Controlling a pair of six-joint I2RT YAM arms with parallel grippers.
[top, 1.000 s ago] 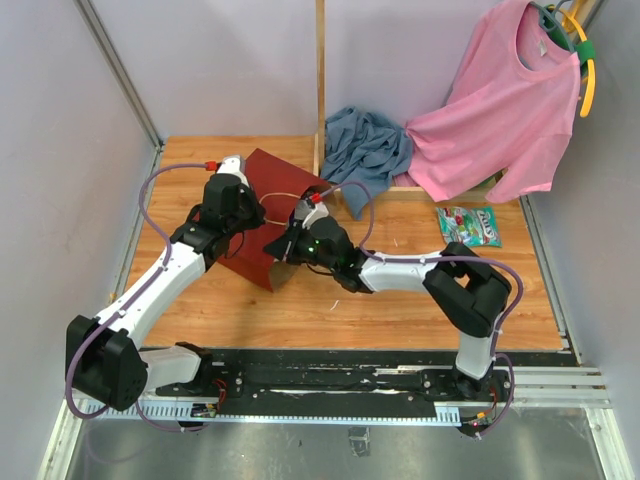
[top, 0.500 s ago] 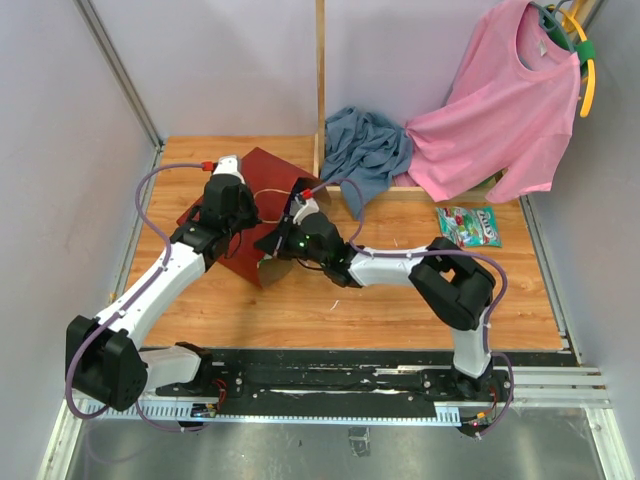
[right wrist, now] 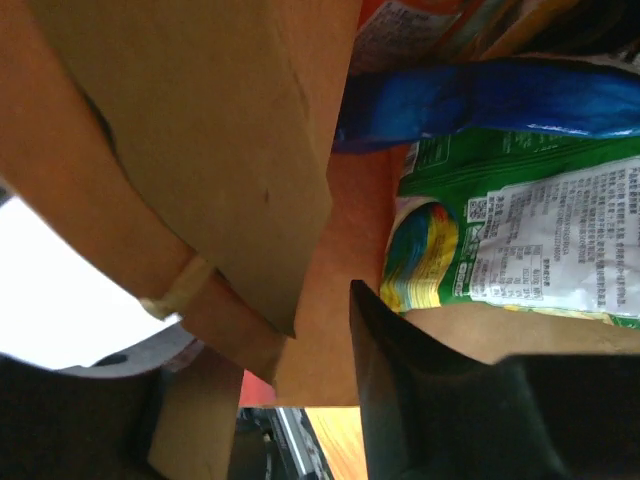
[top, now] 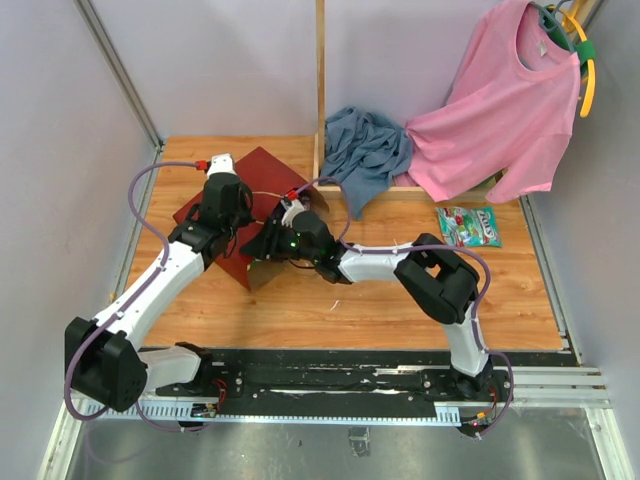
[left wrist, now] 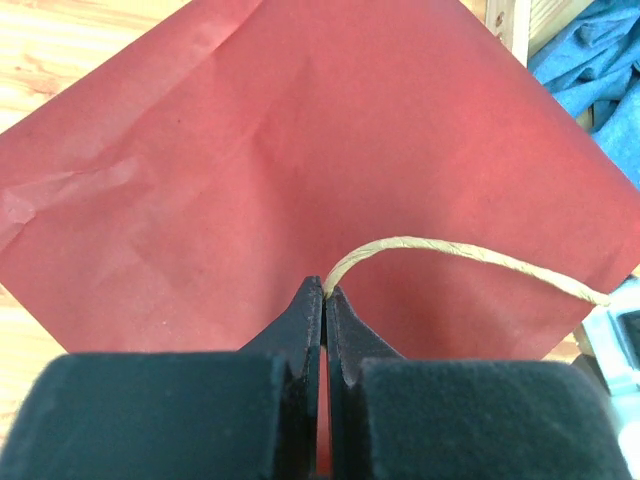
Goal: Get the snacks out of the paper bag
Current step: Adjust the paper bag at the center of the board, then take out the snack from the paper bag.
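The dark-red paper bag (top: 262,178) lies on its side at the table's back left, its mouth turned right. My left gripper (top: 237,212) is shut on its cord handle (left wrist: 450,250), over the red wall (left wrist: 250,150). My right gripper (top: 268,243) reaches into the mouth and stands open, empty. One finger (right wrist: 420,390) shows; the other is hidden behind the brown kraft flap (right wrist: 200,120). Inside lie snacks: a green packet (right wrist: 530,240) just past the fingertip, a blue packet (right wrist: 500,100) behind it, a red-orange one (right wrist: 420,25) at the top. Another green packet (top: 468,226) lies on the table's right.
A blue-grey garment (top: 365,150) is heaped at the back centre beside a wooden post (top: 320,80). A pink shirt (top: 500,100) hangs at the back right. Purple walls close in the wooden table (top: 330,300) on the left, back and right.
My right gripper has pushed leftward into the bag's mouth and opened its jaws. The bag has shifted left and lies flatter. My left gripper keeps its hold on the handle.
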